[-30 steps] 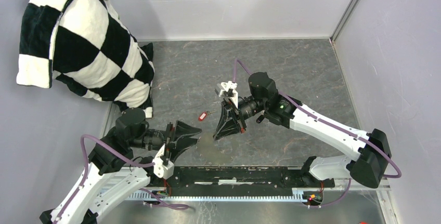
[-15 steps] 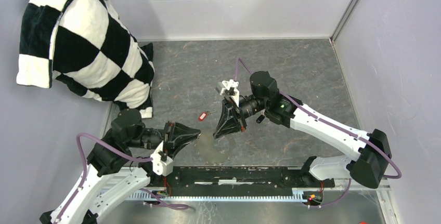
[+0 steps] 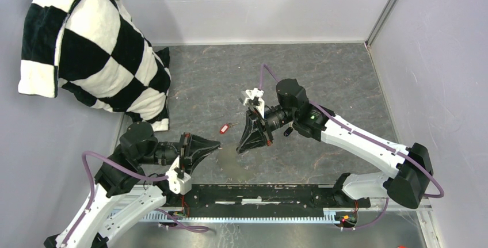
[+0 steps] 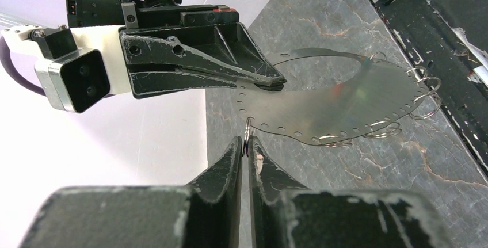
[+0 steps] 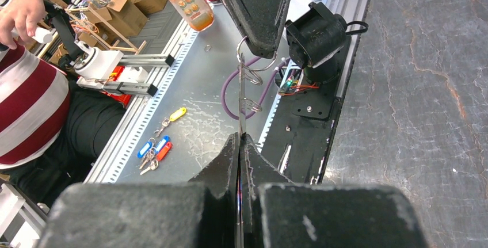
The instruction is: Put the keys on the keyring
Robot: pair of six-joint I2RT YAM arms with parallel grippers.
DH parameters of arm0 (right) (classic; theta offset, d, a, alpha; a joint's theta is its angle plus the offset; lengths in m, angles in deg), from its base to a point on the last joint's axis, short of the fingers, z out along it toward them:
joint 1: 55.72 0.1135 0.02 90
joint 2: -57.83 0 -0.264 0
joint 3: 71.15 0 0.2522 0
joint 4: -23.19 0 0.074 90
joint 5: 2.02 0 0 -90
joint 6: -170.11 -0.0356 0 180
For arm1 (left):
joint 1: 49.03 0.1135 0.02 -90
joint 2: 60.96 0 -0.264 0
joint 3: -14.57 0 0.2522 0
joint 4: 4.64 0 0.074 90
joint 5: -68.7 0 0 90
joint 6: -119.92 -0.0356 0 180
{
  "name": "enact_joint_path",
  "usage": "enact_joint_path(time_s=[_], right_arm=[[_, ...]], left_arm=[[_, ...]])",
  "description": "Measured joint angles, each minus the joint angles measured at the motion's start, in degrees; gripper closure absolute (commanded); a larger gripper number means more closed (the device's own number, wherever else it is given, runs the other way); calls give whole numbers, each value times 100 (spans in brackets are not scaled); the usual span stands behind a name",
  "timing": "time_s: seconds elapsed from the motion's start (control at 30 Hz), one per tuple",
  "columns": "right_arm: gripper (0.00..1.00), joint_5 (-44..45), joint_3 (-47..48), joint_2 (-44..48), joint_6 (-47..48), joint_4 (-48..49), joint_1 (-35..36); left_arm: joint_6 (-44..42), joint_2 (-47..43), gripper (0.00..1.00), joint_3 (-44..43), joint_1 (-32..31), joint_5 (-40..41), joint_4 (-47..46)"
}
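Above the table (image 3: 345,75), left gripper (image 4: 246,142) pinches a keyring (image 4: 247,127) on the perforated disc (image 4: 345,101); right gripper (image 4: 273,83) clamps shut on the disc's edge.

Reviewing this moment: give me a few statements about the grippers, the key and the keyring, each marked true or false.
1. The right gripper is shut on the edge of the keyring disc. True.
2. The left gripper holds the red-tagged key. False: that key lies on the table, apart from both grippers. The left gripper is closed on a small split ring at the disc's rim.
3. More split rings hang from holes along the disc's rim. True.
4. The checkered cushion rests against the right wall. False: it sits in the far left corner.
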Motion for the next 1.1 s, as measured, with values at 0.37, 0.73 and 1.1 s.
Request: enact_joint_path(time_s=[0.37,0.73,1.1], right_arm=[[99,9,0,0,4,-39,-2],[35,765,643,-260,1147,-1714,-129],[32,2170,511,-90,1952,-1853,-114]], left_arm=[[-420,-7,98,0,0,-57,157],[-1355,807,98,-673,0,240,1945],[-35,2332,98,-1294,0,835,3010]])
